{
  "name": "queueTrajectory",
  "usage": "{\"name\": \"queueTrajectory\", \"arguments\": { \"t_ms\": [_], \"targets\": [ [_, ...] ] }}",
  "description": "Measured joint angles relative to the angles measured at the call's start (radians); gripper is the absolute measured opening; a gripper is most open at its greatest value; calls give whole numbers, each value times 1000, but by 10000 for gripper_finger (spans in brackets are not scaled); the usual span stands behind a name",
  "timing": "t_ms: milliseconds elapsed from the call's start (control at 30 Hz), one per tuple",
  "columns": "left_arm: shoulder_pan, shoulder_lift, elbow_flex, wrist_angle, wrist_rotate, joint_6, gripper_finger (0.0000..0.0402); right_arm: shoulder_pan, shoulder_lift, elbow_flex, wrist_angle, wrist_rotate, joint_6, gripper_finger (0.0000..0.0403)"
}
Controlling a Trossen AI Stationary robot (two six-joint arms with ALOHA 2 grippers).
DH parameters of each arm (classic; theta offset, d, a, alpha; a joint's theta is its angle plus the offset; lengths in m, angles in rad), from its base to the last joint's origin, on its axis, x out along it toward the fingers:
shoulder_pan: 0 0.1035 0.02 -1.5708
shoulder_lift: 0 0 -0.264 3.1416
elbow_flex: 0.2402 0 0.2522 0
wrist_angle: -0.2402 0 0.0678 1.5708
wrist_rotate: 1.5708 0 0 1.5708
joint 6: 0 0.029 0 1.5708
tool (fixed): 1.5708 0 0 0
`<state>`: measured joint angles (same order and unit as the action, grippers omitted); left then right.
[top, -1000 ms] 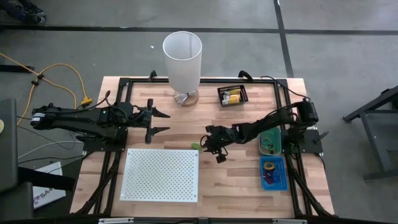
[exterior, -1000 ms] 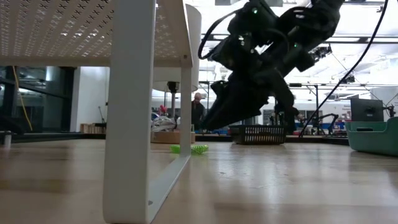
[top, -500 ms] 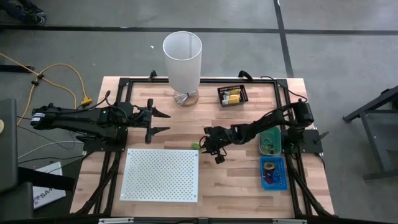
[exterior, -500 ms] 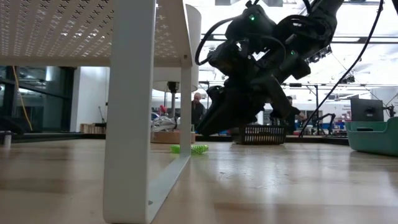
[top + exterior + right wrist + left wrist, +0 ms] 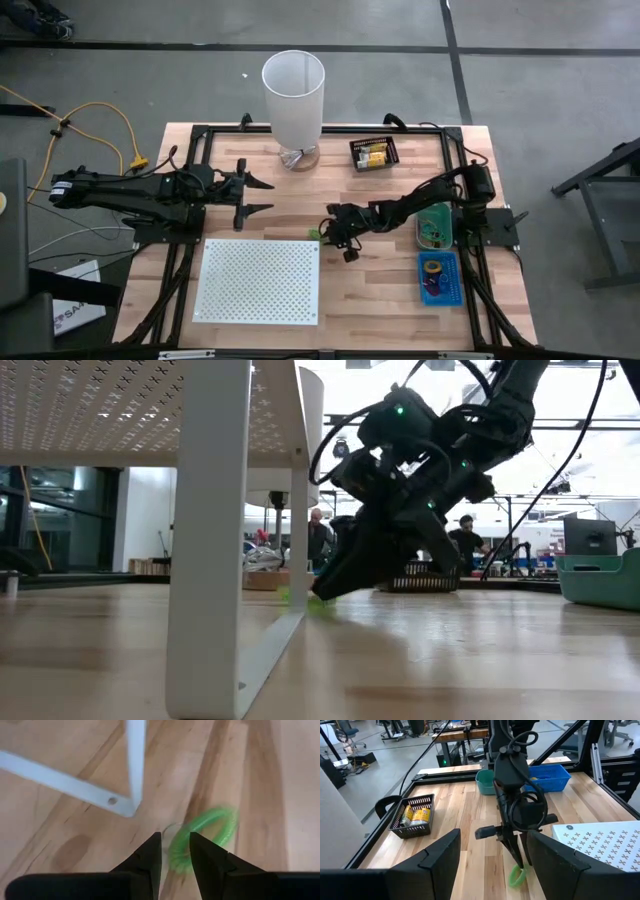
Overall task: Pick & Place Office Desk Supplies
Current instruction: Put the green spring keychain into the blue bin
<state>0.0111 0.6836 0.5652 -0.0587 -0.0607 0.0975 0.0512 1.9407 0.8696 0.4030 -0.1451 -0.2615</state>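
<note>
A green ring-shaped loop [image 5: 207, 835] lies flat on the wood by the corner of the white perforated board [image 5: 260, 280]. It also shows in the left wrist view as the green loop [image 5: 517, 876] and from above as the green loop [image 5: 314, 235]. My right gripper [image 5: 175, 845] slants down onto it, open by a narrow gap, fingertips astride the loop's rim. In the low view the right gripper [image 5: 318, 595] reaches table level and hides most of the loop. My left gripper [image 5: 258, 195] waits half open at the table's left, touching nothing. My right gripper comes at the green loop from above, slanting from the table's right. One fingertip [image 5: 150, 851] stands outside the rim [image 5: 179, 854] and the other over the loop's inside. Whether they touch the rim I cannot tell. The loop lies flat on the table.
The board's white leg [image 5: 134, 765] stands close beside the loop. A tall white cylinder [image 5: 293, 95] is at the far edge, a black basket with yellow packets [image 5: 374, 153] to its right. A teal bin [image 5: 435, 227] and blue tray [image 5: 438, 278] sit at the right.
My right gripper has moved down and toward the table's left, from hovering above the wood to table level at the green loop. The loop has stayed where it was.
</note>
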Motion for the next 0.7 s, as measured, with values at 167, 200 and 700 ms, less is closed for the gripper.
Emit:
{"name": "queueTrajectory", "arguments": {
  "t_ms": [167, 200, 700],
  "targets": [
    [0, 0, 0, 0, 0, 0, 221, -3, -1, 2, 4, 18, 0, 89],
    [0, 0, 0, 0, 0, 0, 221, -6, -1, 2, 5, 16, 0, 89],
    [0, 0, 0, 0, 0, 0, 221, 2, 27, 3, 8, 6, 31, 89]
  ]
}}
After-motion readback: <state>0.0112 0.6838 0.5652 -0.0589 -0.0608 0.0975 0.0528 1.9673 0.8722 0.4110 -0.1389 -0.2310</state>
